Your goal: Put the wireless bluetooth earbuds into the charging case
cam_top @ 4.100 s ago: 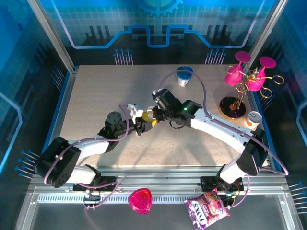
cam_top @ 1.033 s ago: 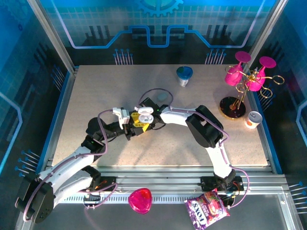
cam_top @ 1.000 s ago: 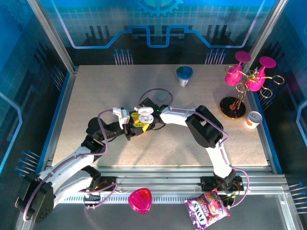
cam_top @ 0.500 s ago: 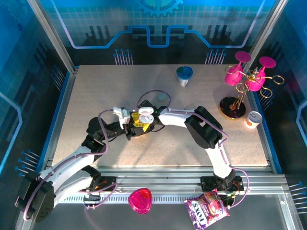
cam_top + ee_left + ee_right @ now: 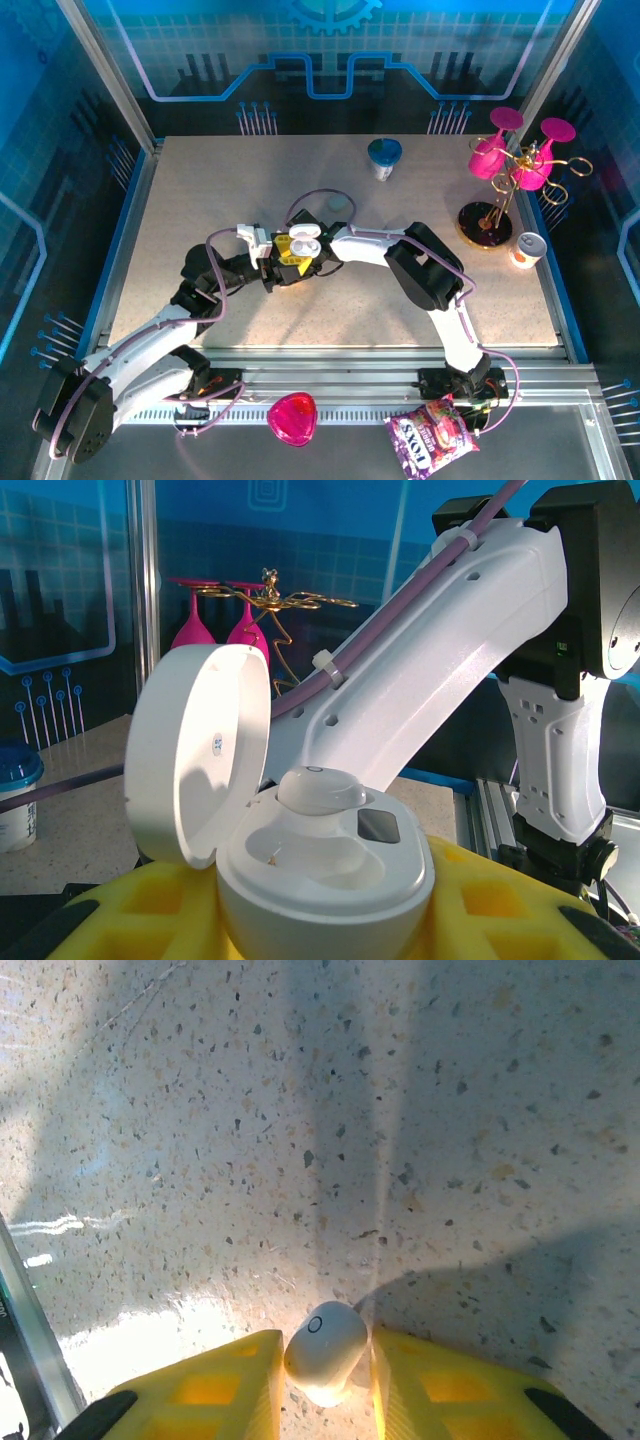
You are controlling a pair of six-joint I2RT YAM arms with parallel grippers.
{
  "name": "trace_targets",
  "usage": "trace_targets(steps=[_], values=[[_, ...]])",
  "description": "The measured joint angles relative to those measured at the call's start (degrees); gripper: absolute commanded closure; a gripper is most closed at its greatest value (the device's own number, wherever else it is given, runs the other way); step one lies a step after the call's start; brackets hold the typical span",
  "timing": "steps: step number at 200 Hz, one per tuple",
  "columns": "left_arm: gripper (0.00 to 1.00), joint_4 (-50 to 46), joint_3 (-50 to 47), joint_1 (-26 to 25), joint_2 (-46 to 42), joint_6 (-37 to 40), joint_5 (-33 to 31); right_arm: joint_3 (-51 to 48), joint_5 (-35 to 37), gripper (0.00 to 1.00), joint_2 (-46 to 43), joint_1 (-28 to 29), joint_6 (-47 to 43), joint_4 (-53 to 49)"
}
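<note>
Since the latest earlier view the right arm has kept its pose, and the right hand pinches an earbud, best lowered squarely, stem first, into the empty well of the open charging case clamped in the left hand.

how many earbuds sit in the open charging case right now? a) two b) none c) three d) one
d: the left wrist view shows one earbud seated in the open charging case, and the slot next to it is empty.
</note>
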Motion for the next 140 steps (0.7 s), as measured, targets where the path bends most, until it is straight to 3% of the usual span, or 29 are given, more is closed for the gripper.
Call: trace_targets(steps=[27,87,140], values=[[0.74,0.0,0.0,0.0,0.0,0.0,0.0,0.42,0.72,0.8,0.02,0.0,0.02,-0.68],[0.73,0.04,0.0,0.0,0.2,0.02,-0.02,0.24,2.08,0.8,-0.37,0.0,0.17,-0.46],[0.73,0.22,0.0,0.0,0.33,1.38,-1.33,-12.41,3.74,0.8,-11.91,-2.6,2.95,5.2]])
